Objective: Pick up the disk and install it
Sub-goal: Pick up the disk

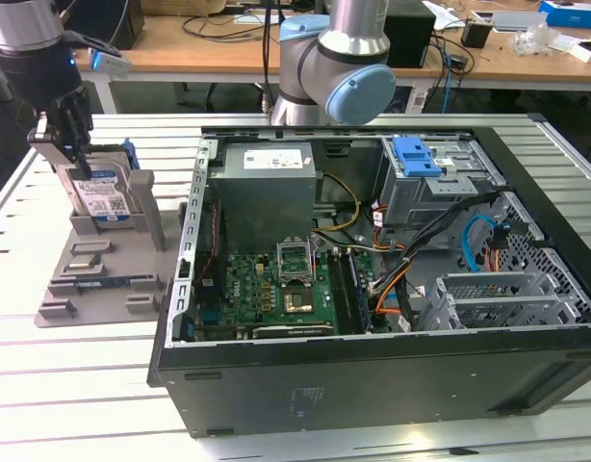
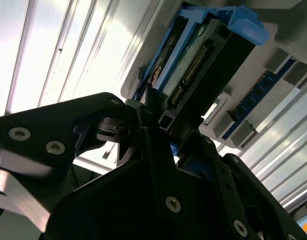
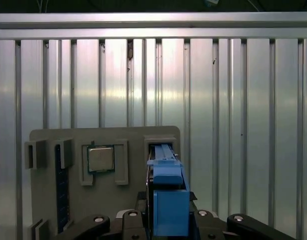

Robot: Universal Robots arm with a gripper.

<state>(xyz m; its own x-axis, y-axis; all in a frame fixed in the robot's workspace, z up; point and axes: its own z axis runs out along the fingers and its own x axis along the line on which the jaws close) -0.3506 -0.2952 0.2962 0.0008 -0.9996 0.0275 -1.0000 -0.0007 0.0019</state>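
Tabletop of aluminium slats (image 1: 84, 385) carries a computer case and a parts holder. The biggest thing on it is the open computer case (image 1: 372, 375), lying on its side with its boards and cables exposed. At its far end, toward the exterior view's right, sits the grey drive bay (image 1: 425, 197) with a blue bracket (image 1: 416, 156) on top. The arm (image 1: 336, 58) rises behind the case and reaches across to the exterior view's left.

Just beside the case on that side lies a grey parts holder (image 1: 103, 274), and the disk (image 1: 101, 197) stands upright in one of its slots, label facing out. The gripper (image 1: 74, 144) is at the disk's top edge. In the first wrist view the blue carrier rail (image 3: 169, 200) runs between the black jaws, which sit tight on both sides, so I judge it clenched on the disk, with the disk seated in its slot. A processor chip (image 3: 101, 159) rests in the next pocket.

The step in hand looks like lifting the disk out. Doing it well calls for a straight pull along the slot, with the disk kept upright so the rails don't bind on the slot walls. The grasp is near one top corner, so a slow start would show any tilt early.
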